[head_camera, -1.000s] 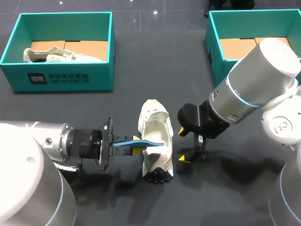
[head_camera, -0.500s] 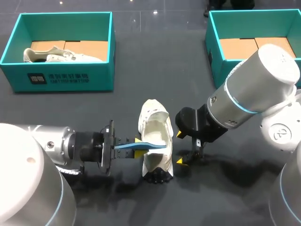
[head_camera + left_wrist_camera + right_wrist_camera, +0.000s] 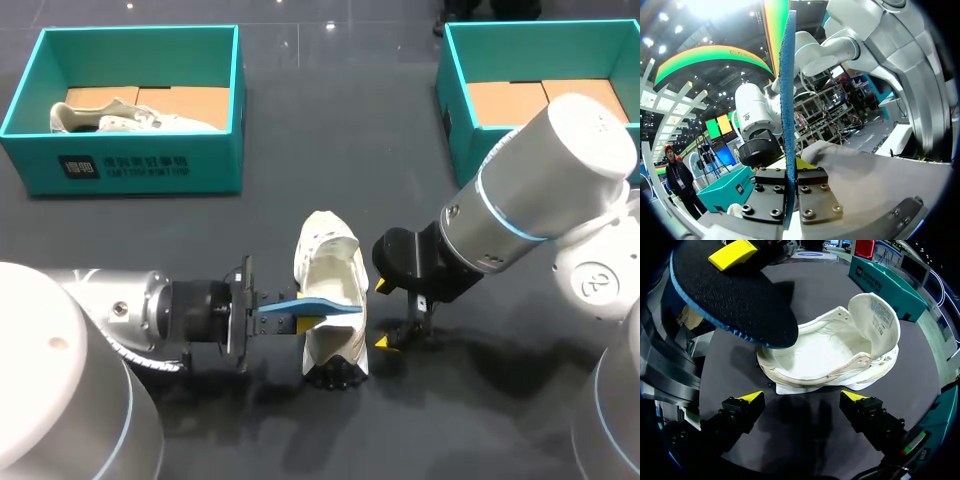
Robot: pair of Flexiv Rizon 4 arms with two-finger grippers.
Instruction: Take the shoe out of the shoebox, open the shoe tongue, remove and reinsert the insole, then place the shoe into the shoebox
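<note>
A white shoe (image 3: pixel 333 262) lies on the dark table with its tongue (image 3: pixel 880 315) folded up and its opening bare. My left gripper (image 3: pixel 290 318) is shut on the heel end of a blue-edged insole (image 3: pixel 322 304), holding it on edge over the shoe's opening. In the left wrist view the insole (image 3: pixel 787 100) stands edge-on between the left gripper (image 3: pixel 789 184) plates. My right gripper (image 3: pixel 383 312) stands open just right of the shoe. In the right wrist view the right gripper (image 3: pixel 804 399) faces the shoe (image 3: pixel 840 360) side-on, with the insole's dark underside (image 3: pixel 735 295) above.
A teal shoebox (image 3: pixel 130 165) at the back left holds another pale shoe (image 3: pixel 120 116). A second teal shoebox (image 3: pixel 455 90) at the back right shows a cardboard floor. My right arm's thick forearm (image 3: pixel 540 190) hangs over the table's right side.
My left gripper has carried the insole to the right, further over the shoe's opening. The right gripper shifted slightly left toward the shoe, then held still.
</note>
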